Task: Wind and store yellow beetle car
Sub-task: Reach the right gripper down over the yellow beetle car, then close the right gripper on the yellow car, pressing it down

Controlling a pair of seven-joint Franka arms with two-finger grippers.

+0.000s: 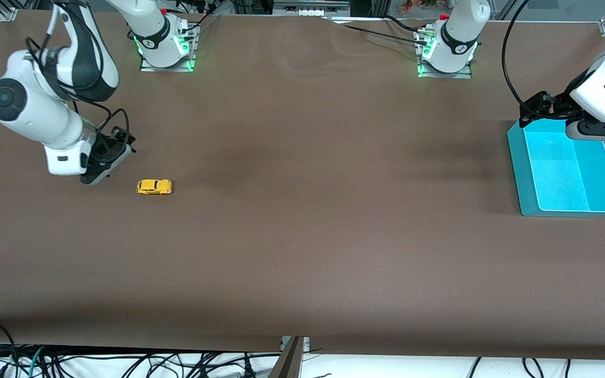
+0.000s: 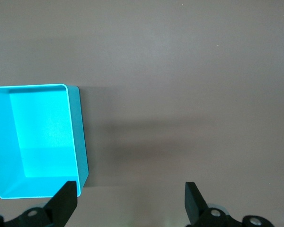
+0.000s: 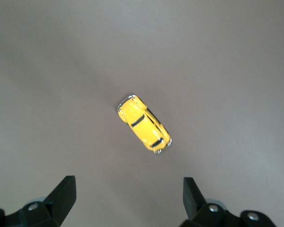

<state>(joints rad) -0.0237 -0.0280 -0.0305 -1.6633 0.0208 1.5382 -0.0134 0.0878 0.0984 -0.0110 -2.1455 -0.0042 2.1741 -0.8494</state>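
The yellow beetle car (image 1: 154,187) (image 3: 144,124) stands on its wheels on the brown table, toward the right arm's end. My right gripper (image 1: 97,176) (image 3: 128,196) hangs in the air close beside the car, open, with nothing between its fingers. In the right wrist view the car lies a short way ahead of the fingertips, set at a slant to them. My left gripper (image 1: 596,131) (image 2: 131,201) waits high over the table beside the cyan bin, open and empty.
A cyan bin (image 1: 602,181) (image 2: 78,137) sits at the left arm's end of the table, and nothing shows inside it. The two arm bases (image 1: 166,44) (image 1: 447,52) stand along the table's edge farthest from the front camera. Cables hang under its nearest edge.
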